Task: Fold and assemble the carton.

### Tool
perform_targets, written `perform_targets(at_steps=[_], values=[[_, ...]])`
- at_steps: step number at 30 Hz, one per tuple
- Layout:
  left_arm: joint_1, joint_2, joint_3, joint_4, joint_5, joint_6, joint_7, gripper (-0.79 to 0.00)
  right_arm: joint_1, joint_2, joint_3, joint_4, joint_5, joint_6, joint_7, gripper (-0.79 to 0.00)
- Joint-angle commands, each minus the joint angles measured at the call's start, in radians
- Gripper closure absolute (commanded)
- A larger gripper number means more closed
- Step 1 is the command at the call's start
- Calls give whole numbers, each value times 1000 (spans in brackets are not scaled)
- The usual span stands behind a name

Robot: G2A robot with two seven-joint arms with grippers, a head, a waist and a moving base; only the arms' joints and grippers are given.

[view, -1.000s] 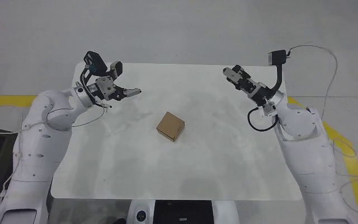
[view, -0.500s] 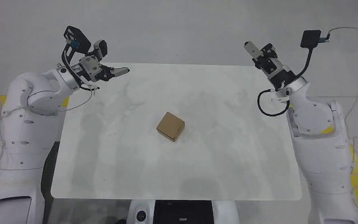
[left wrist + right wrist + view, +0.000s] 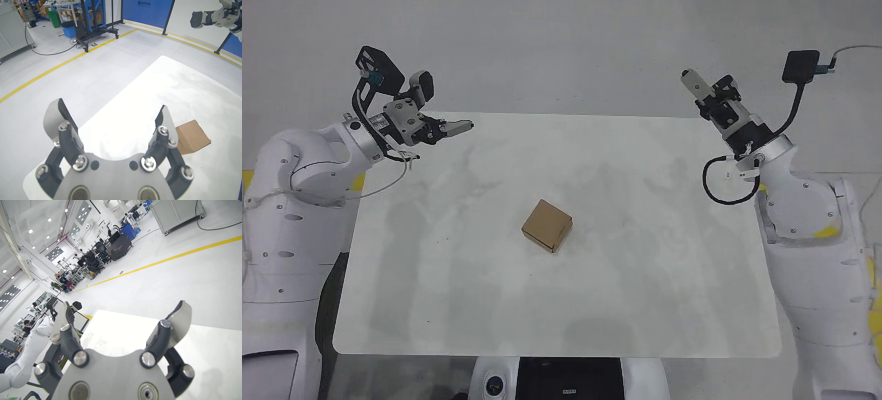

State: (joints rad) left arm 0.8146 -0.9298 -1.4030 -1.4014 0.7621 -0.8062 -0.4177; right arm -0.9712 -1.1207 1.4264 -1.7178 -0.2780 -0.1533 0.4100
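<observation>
A small brown carton (image 3: 547,225) stands closed on the white table (image 3: 642,280), near its middle. In the left wrist view the carton (image 3: 192,137) lies beyond my left gripper (image 3: 111,111), which is open with nothing between its fingers. In the top view that left gripper (image 3: 447,128) hangs at the table's far left corner, well away from the carton. My right gripper (image 3: 700,84) is raised beyond the far right corner. Its own view shows the right gripper (image 3: 122,311) open and empty above the table's edge.
The table's far edge (image 3: 132,85) borders a grey floor with a yellow line (image 3: 56,66). The other arm (image 3: 36,340) stands across the table in the right wrist view. Racks and bins stand far off in the room.
Both arms drew back from over the table to its far corners and rose during the first half second. Since then they have hardly moved. The carton has stayed put.
</observation>
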Motion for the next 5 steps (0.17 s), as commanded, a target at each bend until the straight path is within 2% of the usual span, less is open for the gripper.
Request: perform_targets(at_steps=[1,5], values=[[0,0,0,0,0,0,0,-784,0,0,0,0,0,0,0,-785],[0,0,0,0,0,0,0,-784,0,0,0,0,0,0,0,-785]])
